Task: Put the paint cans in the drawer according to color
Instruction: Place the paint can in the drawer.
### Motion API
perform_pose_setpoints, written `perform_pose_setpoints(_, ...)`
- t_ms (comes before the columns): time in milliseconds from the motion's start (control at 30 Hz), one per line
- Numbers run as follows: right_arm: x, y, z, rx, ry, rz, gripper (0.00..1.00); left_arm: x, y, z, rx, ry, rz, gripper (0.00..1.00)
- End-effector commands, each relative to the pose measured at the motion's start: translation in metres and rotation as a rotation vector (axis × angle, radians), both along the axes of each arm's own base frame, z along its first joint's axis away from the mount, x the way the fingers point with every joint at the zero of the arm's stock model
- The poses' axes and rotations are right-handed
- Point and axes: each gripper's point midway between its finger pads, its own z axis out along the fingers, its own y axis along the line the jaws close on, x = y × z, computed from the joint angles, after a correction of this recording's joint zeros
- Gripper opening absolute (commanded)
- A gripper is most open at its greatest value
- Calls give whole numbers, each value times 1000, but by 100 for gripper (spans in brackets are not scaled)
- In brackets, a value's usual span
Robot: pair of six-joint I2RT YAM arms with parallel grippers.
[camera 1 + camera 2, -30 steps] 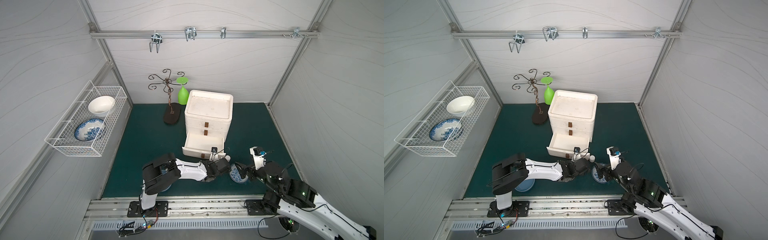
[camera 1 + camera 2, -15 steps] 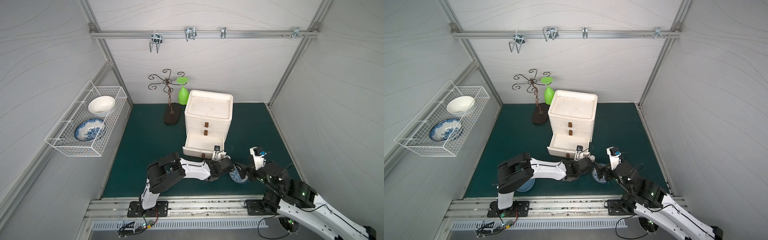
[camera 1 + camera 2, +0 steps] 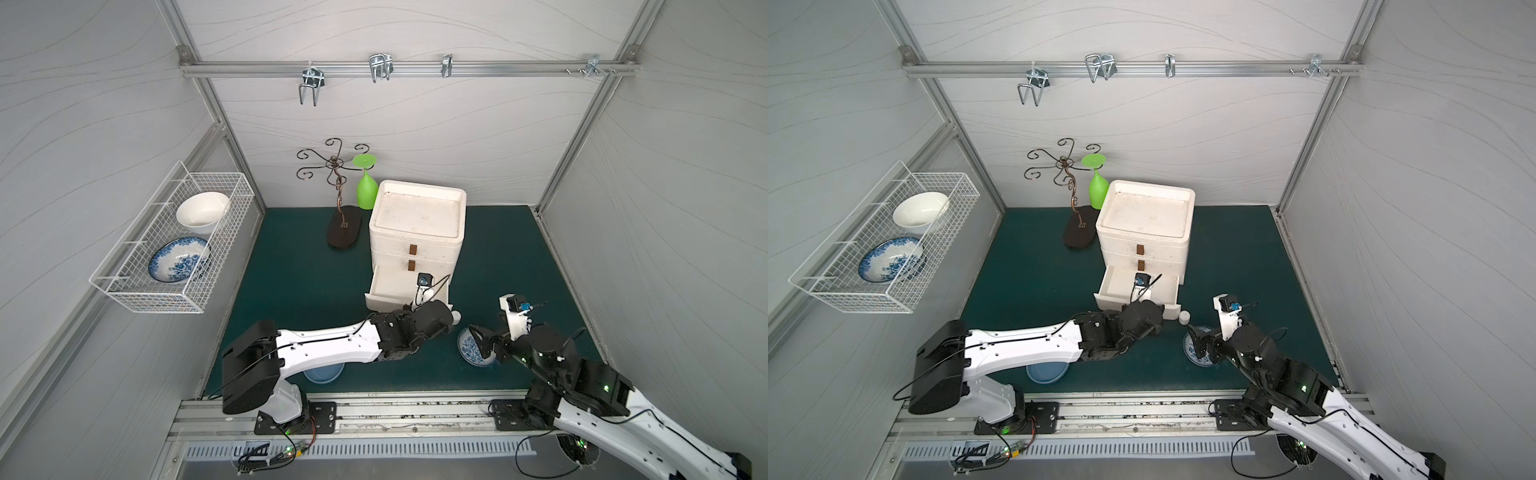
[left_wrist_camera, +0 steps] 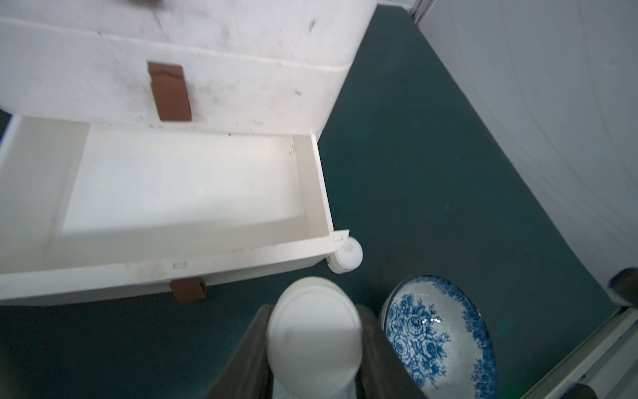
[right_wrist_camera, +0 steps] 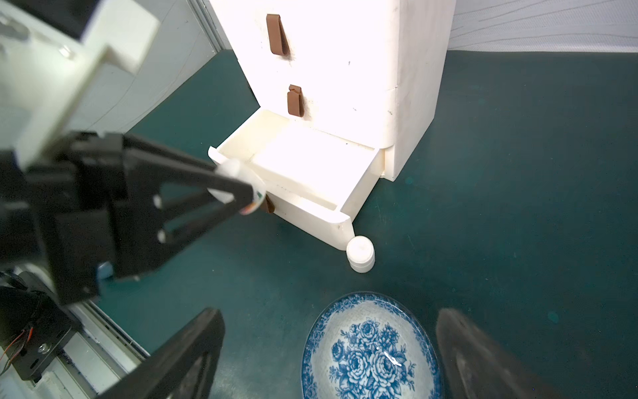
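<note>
The left arm (image 3: 328, 345) is stretched low across the green worktop (image 3: 299, 291) from its base at the near edge, with the wrist brought up to the front of the white drawer unit (image 3: 415, 232). The left pincer (image 4: 314, 321) is pinched on a white paint can (image 4: 312, 345). In the left wrist view the can's round lid is seen between the two dark fingers (image 4: 248, 355). The held can is kept just in front of the front panel of the open bottom drawer (image 4: 321, 193), close to its brown pull tab (image 4: 188, 290). In the right wrist view it is seen at about the height of that panel's rim.

The right arm (image 3: 582, 374) is bent forward from its own base. The right pincer (image 5: 329, 314) is spread wide and tilted down over a blue-and-white bowl (image 5: 369, 352), whose rim lies between the two fingers. Nothing is gripped by it.

A second white paint can (image 5: 360, 254) is stood upright on the worktop, right against the drawer's front corner on the bowl's side. It lies between the drawer and the bowl, apart from both pincers, and is seen in both top views (image 3: 1184, 317).
</note>
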Motion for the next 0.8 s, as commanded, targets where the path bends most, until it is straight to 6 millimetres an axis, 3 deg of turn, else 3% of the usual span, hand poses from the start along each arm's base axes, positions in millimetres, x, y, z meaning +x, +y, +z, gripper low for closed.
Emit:
perform_pose_setpoints(0,3,4,-1,6,-1,-6,99,27,33,-14,52,28,18,22)
perform_pose_setpoints(133,5,8,-6,-17,14,-4,99,62,58,-18,78,-11,37,23)
perform_pose_setpoints(367,6,13,-14,-50,54,2,99,109,81,-62,84,73,71,25)
perform_pose_setpoints(533,9,23,-16,-58,92,9,99,122,80,-84,113,100,66,34)
perform_pose_setpoints(600,12,37,-15,-83,89,58,99,127,82,-91,140,98,73,40)
perform_pose_setpoints(767,26,48,-3,-146,103,36,99,130,89,-91,172,67,92,53)
